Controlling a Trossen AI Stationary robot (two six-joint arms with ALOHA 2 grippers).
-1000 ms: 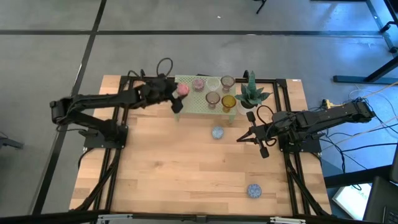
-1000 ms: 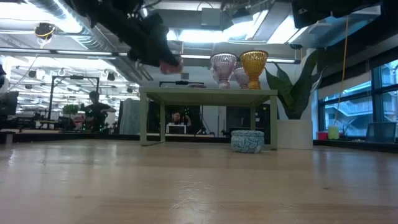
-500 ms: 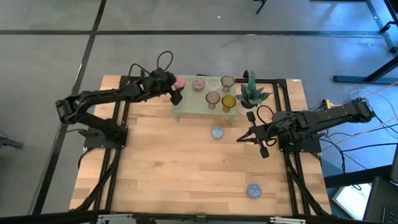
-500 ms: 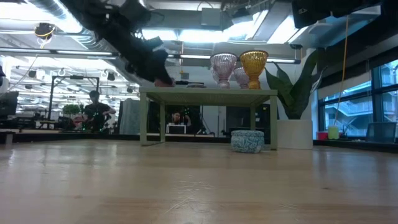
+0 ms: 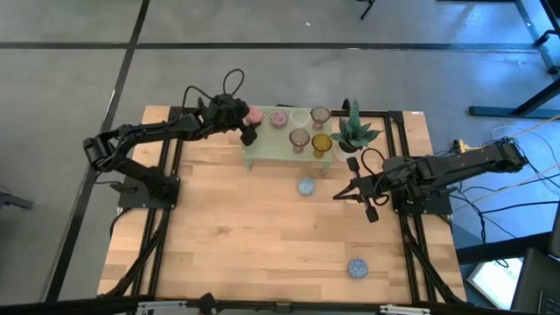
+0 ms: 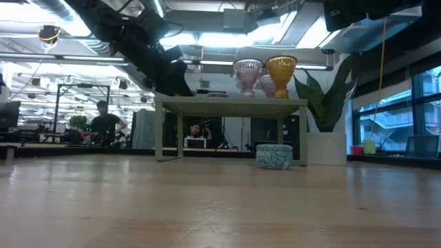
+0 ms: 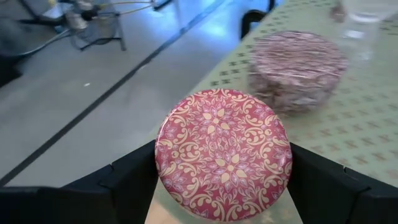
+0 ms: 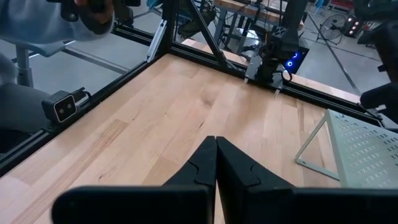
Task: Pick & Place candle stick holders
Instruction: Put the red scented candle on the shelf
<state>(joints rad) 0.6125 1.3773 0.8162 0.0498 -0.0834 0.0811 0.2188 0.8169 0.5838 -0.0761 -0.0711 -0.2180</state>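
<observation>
My left gripper (image 5: 251, 122) is shut on a round red-and-cream patterned candle stick holder (image 7: 222, 152) over the far left corner of the pale green perforated stand (image 5: 284, 147). On the stand are a pink patterned holder (image 7: 297, 70), a clear one (image 5: 300, 115), two mauve goblets (image 5: 319, 115) and an amber one (image 5: 321, 144). Two blue holders (image 5: 305, 185) (image 5: 357, 268) sit on the table. My right gripper (image 5: 337, 194) hangs shut above the table's right side, touching nothing. My left gripper pinches the red holder's round side wall (image 7: 159, 163) between its two fingers, one on each side across its width. The fingers slant down from the table's left. The holder sits tilted with its patterned top toward my left wrist camera; whether its bottom rests on the stand I cannot tell.
A spiky green potted plant (image 5: 354, 131) stands right of the stand at the far edge. Black frame rails run along the table's sides (image 5: 411, 254). Bare wood stretches across the middle and near part (image 5: 245, 236).
My left gripper has carried the red holder toward the table's far edge and down, from above the stand's left end to just over its far left corner. The holder is tilted in the hold.
</observation>
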